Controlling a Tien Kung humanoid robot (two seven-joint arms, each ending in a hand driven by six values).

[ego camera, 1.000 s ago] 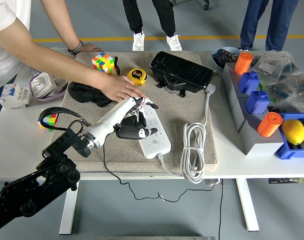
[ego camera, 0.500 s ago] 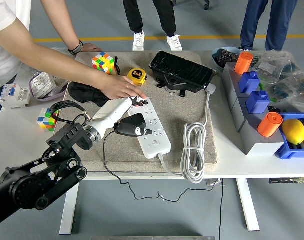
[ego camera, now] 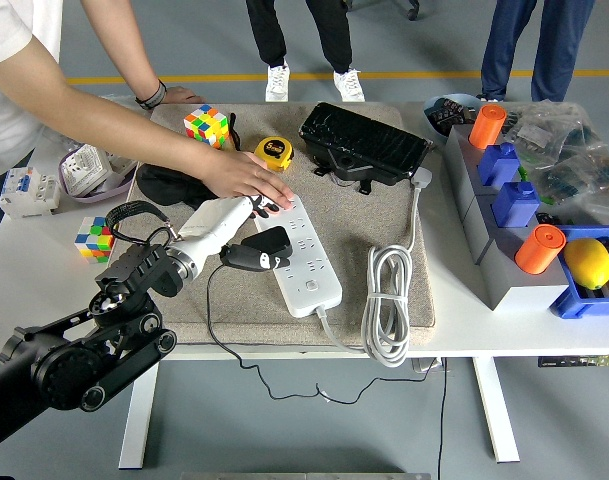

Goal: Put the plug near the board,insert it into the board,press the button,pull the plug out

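Change since earlier views: the left arm had drawn back toward the counter's near-left, while the plug (ego camera: pixel 261 250) had stayed at the board (ego camera: pixel 302 250). The person's hand (ego camera: pixel 246 179) had stayed pressed on the board's far end.

Plug: black, rounded and bulky; a thin black cord trailed from it over the mat (ego camera: pixel 284 225) and off the near edge. It was at the board, touching or barely clear of it; which could not be told. Prongs not visible. Judged to be the release after the insertion step.

Left hand (ego camera: pixel 246 228): white-cased, fingers opening at the plug from above and behind, letting go of it.

Board: white multi-socket strip lying diagonally on the mat, round button near its near end, its own white cable coiled (ego camera: pixel 387 305) to the right. The person's palm probably held it down so that it would not lift or slide with the plug.

Mat: beige, covering the counter (ego camera: pixel 44 290) centre, likely for grip.

Surroundings: yellow tape measure (ego camera: pixel 274 152) and a colour cube (ego camera: pixel 207 124) beyond the board; black case (ego camera: pixel 364 143) at far centre.

Right hand: not in view.
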